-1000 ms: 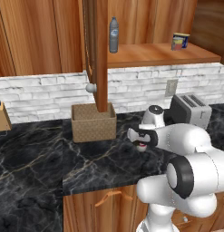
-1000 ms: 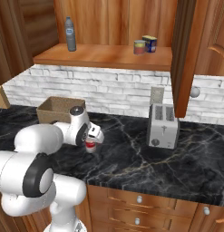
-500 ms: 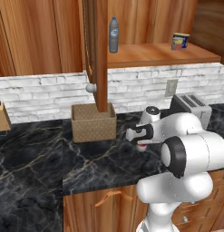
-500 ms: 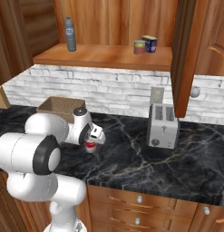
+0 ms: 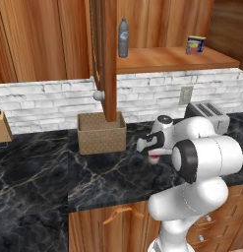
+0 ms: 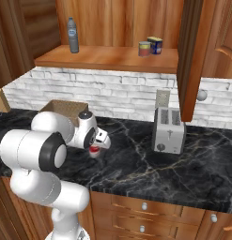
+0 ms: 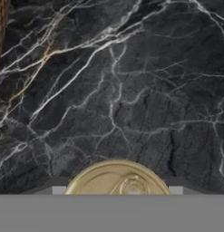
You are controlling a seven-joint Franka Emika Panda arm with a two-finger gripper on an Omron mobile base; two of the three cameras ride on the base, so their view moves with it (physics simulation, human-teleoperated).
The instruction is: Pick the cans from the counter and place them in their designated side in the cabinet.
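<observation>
We see gripper (image 6: 95,148) low over counter (image 6: 150,173), straddling red can (image 6: 94,149); whether fingers actually clamp it, we cannot tell (tips hidden). Can stands on marble just beside woven basket (image 5: 101,133), pale gold lid (image 7: 118,177) directly under hand. Wide bare marble between can and toaster (image 6: 169,130); front counter edge near. Cans counted: two, second orange-red can (image 6: 144,48) on cabinet (image 6: 110,57) shelf, touching blue tin (image 6: 156,45). One bottle (image 6: 73,35) at shelf's far end. One cabinet door (image 6: 189,56) hangs open above toaster.
</observation>
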